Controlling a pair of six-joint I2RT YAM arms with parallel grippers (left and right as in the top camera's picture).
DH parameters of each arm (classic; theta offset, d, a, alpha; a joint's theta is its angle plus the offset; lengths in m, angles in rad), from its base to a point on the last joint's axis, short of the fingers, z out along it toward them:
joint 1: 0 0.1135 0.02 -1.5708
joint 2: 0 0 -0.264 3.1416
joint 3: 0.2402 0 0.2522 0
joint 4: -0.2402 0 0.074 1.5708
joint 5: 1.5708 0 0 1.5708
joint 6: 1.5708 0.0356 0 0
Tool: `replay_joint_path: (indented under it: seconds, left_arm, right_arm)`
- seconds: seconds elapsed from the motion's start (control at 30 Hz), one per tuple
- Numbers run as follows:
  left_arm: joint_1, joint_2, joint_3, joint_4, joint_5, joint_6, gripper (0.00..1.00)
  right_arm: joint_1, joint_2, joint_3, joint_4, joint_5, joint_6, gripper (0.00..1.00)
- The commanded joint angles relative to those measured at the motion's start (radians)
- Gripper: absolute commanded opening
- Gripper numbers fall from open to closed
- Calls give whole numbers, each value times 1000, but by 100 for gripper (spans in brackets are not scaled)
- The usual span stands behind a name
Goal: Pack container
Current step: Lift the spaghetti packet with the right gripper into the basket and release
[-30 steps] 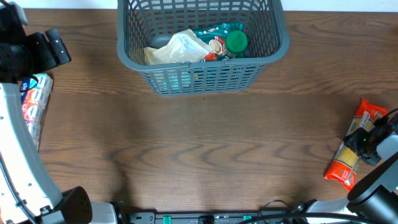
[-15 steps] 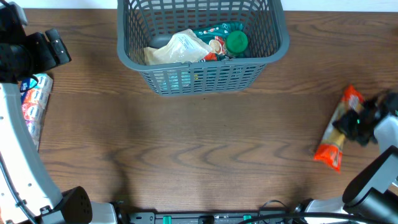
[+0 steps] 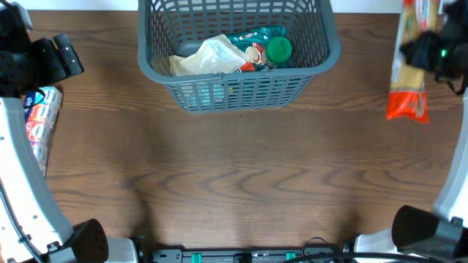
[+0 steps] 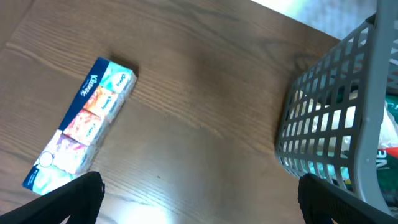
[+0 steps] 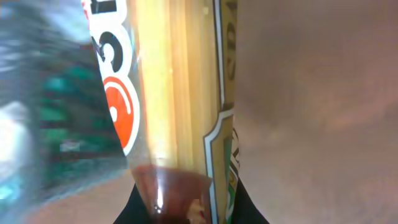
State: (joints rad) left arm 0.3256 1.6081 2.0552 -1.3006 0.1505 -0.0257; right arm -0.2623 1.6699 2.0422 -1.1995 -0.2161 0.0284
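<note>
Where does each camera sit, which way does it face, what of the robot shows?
Overhead: above the table, facing down on the basket; left arm, right arm at edges.
Left wrist: on left arm, facing down at tissue pack and basket corner; open left gripper tips at bottom.
Right wrist: pressed against the pasta pack its shut right gripper holds.
Shared: basket and tissue pack, overhead and left wrist.

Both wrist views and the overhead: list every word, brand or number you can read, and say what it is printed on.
"Kleenex": along the side of the tissue pack; its smaller print is unreadable.
"3": a large digit on the pasta packet; the lettering along its edge is too blurred.
Goods in the container: labels too small to read.
</note>
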Motion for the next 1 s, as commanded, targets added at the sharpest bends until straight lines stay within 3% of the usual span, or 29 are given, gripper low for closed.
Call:
replay_joint_path:
  seconds: [0.0,0.23,0.53,0.97]
  left_arm:
    - [2,-1,1,0,-1,6,99]
    - [1,-1,1,-1,-1,10,98]
    - [-73,-1,1,8,-1,59,99]
    - [-129,-1,1,16,-2,66,99]
  right_arm:
    - [121,-33,163,34,-35,-241,1]
    - [399,-18,212,229,43,-687,1]
    - [566,158,212,290,21,-1014,1]
    - [681,426,212,312,-55,-1035,1]
